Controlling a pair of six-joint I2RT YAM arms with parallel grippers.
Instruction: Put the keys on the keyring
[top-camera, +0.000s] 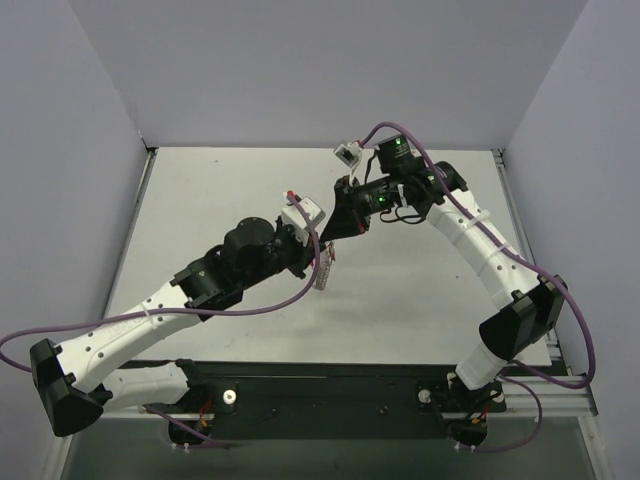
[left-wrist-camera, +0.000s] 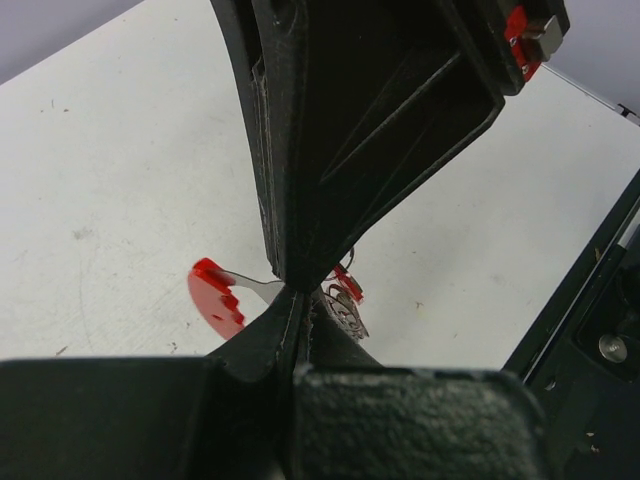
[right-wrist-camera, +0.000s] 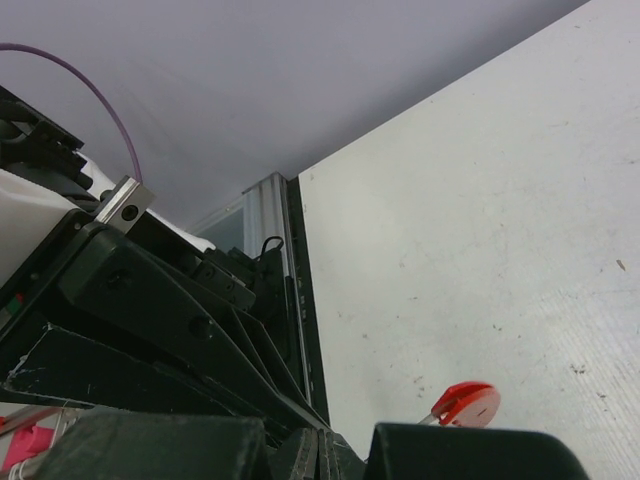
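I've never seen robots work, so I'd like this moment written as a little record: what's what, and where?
meeting: both jaws tip to tip over the table
left jaws: shut
right jaws: shut
keys: red-headed with silver blades, at the meeting point
keyring: thin metal ring with a silver patterned piece, beside them
held by which: cannot tell

A white table (top-camera: 230, 190) is seen enclosed on three sides by plain pale lilac walls (top-camera: 320, 60). Its near edge is bordered by a black strip (top-camera: 330, 380), and a silver metal rail (right-wrist-camera: 262, 210) is set along one side. Faint scuffs and dark specks (left-wrist-camera: 85, 232) are scattered across the tabletop
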